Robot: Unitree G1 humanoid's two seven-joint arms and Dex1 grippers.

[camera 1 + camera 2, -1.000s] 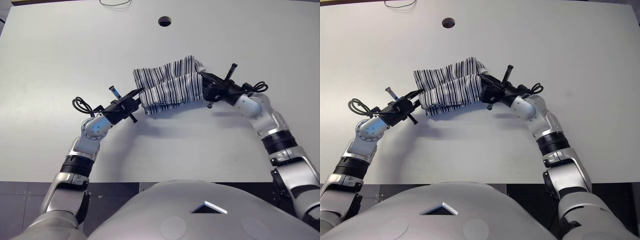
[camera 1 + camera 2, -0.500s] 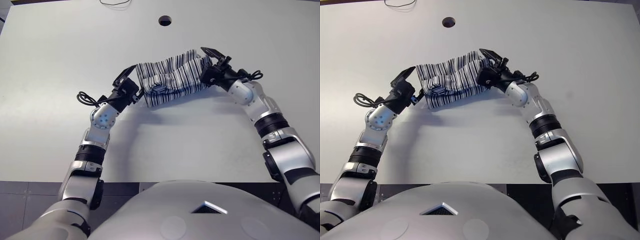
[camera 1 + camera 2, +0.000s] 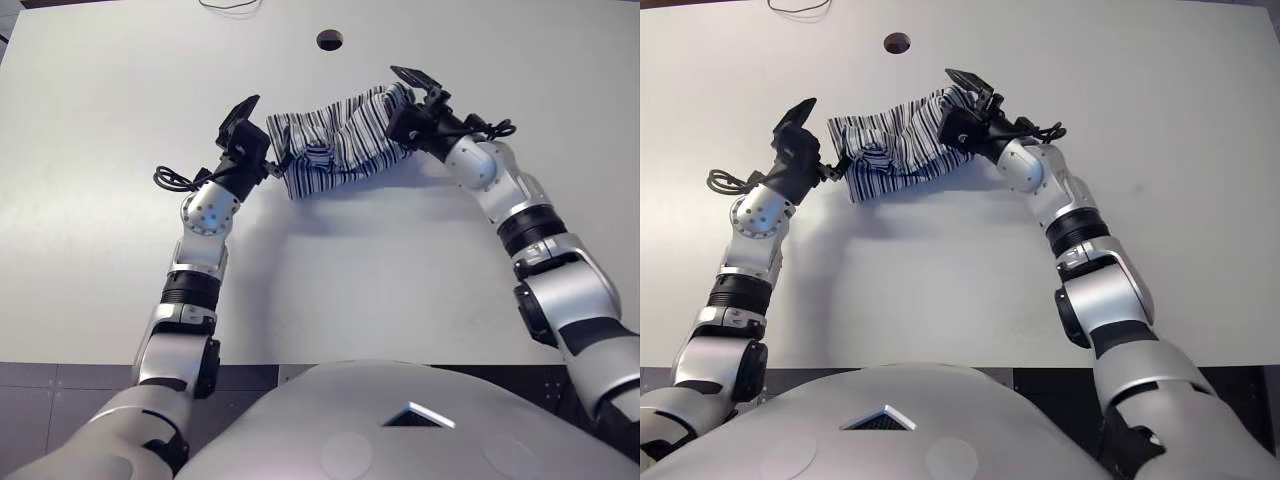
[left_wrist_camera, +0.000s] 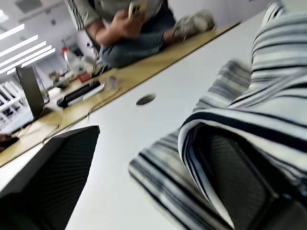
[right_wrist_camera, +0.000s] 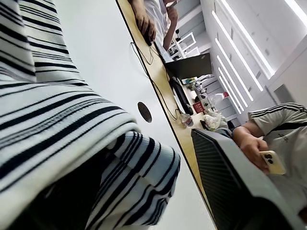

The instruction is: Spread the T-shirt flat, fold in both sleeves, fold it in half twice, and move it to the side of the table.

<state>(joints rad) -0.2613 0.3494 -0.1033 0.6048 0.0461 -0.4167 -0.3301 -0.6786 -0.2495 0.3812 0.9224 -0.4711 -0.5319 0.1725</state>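
A white table [image 3: 330, 270] stretches away from the robot, and both arms reach forward over it and bend inward toward each other. Between them, past the middle of the table, lies a black-and-white striped T-shirt [image 3: 335, 150], already gathered into a compact, slightly rumpled oblong of several layers.

The left gripper [image 3: 255, 140] sits at the bundle's left end. Its jaws are spread wide, with one finger [image 4: 53, 172] standing free in the air and the other hidden under a fold of the cloth. The right gripper [image 3: 408, 98] mirrors this at the right end. Its jaws also gape, with one finger [image 5: 240, 191] clear of the fabric and the other tucked beneath the striped layers.

Neither gripper pinches the cloth. The shirt drapes over the lower fingers, likely so both ends can be supported evenly, which would keep the folds from sliding apart. The folding looks largely done, but the bundle is not yet at a side of the table.

Beyond the shirt, near the far edge, is a small round hole [image 3: 329, 41] in the table.
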